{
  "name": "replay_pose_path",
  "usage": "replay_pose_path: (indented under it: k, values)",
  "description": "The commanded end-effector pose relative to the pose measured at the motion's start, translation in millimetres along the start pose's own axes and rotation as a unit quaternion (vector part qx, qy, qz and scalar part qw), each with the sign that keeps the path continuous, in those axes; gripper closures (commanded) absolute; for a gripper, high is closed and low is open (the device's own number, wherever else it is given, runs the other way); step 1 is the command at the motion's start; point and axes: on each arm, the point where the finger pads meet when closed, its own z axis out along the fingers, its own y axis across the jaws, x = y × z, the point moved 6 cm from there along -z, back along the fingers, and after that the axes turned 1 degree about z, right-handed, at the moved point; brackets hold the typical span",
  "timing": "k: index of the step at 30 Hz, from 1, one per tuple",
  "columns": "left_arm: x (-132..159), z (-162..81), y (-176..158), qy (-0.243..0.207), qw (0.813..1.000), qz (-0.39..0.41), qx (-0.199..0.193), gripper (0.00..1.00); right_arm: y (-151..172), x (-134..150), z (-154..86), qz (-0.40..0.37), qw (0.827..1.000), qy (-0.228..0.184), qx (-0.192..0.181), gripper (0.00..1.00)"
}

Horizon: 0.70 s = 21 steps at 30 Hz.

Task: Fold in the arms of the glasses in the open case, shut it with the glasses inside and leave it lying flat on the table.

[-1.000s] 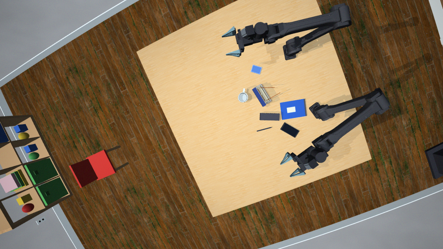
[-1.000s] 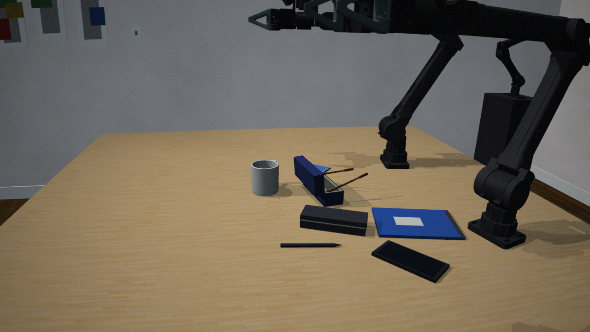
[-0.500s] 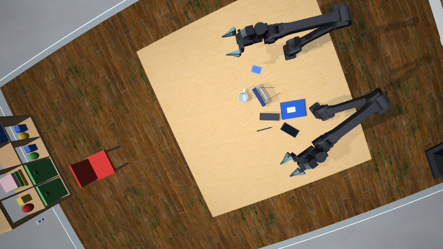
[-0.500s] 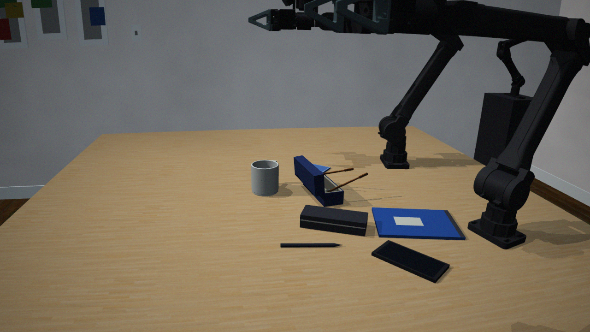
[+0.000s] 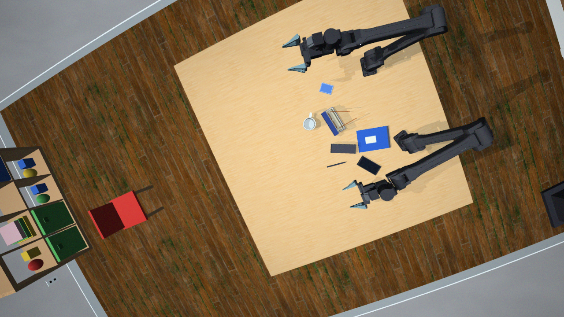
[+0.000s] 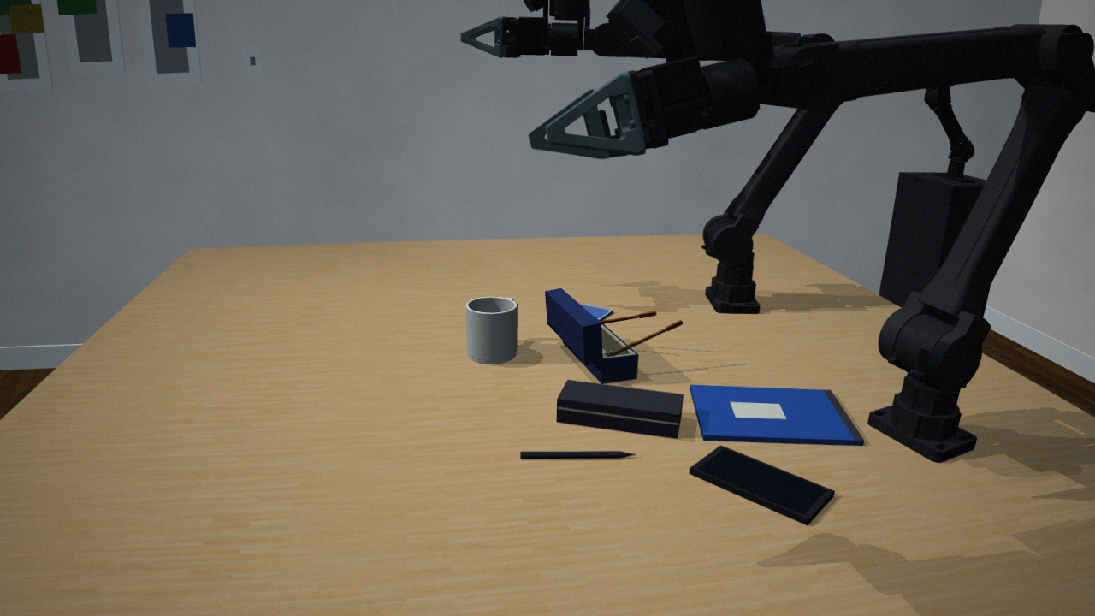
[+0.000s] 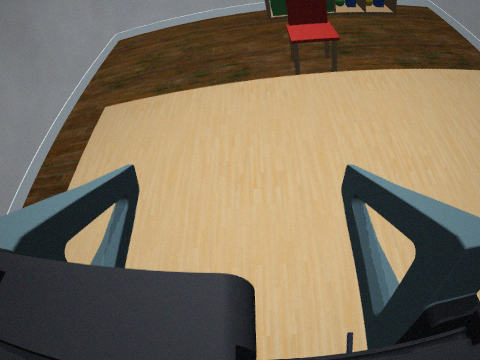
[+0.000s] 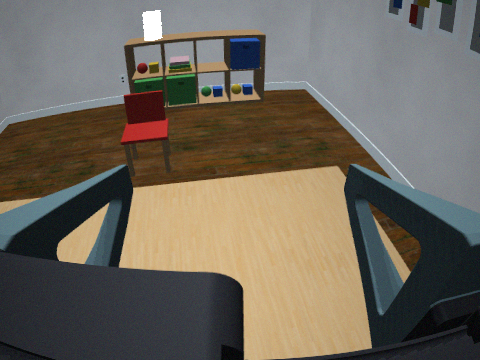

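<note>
The open case (image 5: 329,123) (image 6: 570,329) is dark blue with a pale lining and stands on the table (image 5: 244,157) (image 6: 306,459), lid raised on the mug side. The glasses (image 5: 342,111) (image 6: 673,326) have their front in the case's tray. Both thin brown arms are unfolded, sticking out over the open side and slanting upward. My left gripper (image 5: 346,197) (image 6: 534,139) (image 7: 240,176) is open and empty, high above the table beyond the phone from the case. My right gripper (image 5: 285,58) (image 6: 462,36) (image 8: 238,176) is open and empty, also high, past the small blue card.
A grey mug (image 5: 309,123) (image 6: 491,330) stands behind the lid. A closed dark case (image 5: 343,148) (image 6: 618,410), a blue book (image 5: 380,143) (image 6: 811,421), a phone (image 5: 368,165) (image 6: 761,483) and a pen (image 5: 336,164) (image 6: 574,454) lie on one side, a small blue card (image 5: 326,88) on the other.
</note>
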Motion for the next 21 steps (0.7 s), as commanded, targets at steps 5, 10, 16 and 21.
replay_pose_path:
  k: [5, 10, 16, 21]
  values:
    - [31.8, 11.2, -36.4, 0.043, 0.994, 0.079, 0.061, 0.04, -5.4, -14.3, -3.1, 0.009, 1.0, -0.02, 0.004, 0.0]
    - [61.6, 22.9, -73.4, 0.077, 0.98, 0.127, 0.133, 0.04, -5.4, -14.3, -3.1, 0.009, 1.0, -0.02, 0.004, 0.0]
    - [104.9, 24.0, -117.7, 0.113, 0.952, 0.18, 0.221, 0.04, -5.4, -14.3, -3.1, 0.009, 1.0, -0.02, 0.004, 0.0]
    - [110.0, 19.7, -134.8, 0.112, 0.937, 0.206, 0.258, 0.04, -5.4, -14.3, -3.1, 0.009, 1.0, -0.02, 0.004, 0.0]
